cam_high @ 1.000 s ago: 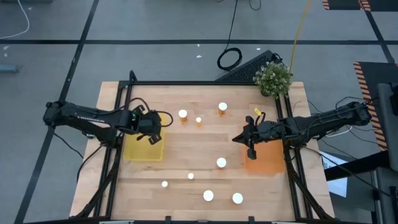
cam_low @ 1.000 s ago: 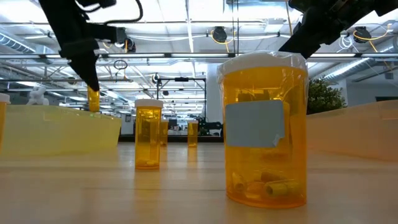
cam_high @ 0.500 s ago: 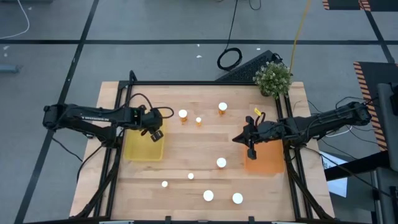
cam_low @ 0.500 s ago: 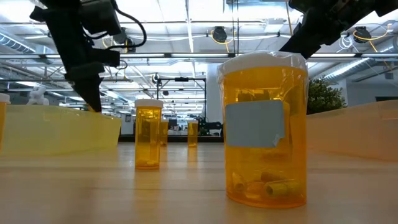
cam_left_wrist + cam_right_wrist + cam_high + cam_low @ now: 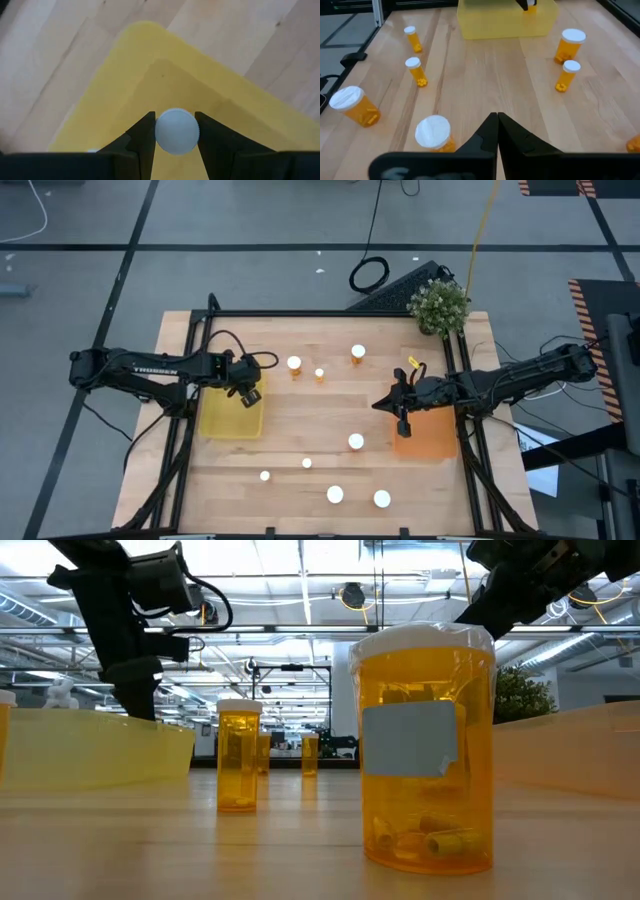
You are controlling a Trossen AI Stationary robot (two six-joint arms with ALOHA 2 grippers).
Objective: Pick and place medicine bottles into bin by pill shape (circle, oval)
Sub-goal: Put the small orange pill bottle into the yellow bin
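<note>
Left jaws [image 5: 175,131] tight on a white-capped bottle [image 5: 176,131] over the yellow bin [image 5: 150,75]; right jaws [image 5: 497,131] together, idle.

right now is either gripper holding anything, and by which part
The left gripper grips a medicine bottle by its white cap, over the yellow bin. The right gripper is shut and empty.

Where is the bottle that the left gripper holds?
The left gripper holds the bottle by its white cap over the yellow bin, at the table's left side in the high view.
</note>
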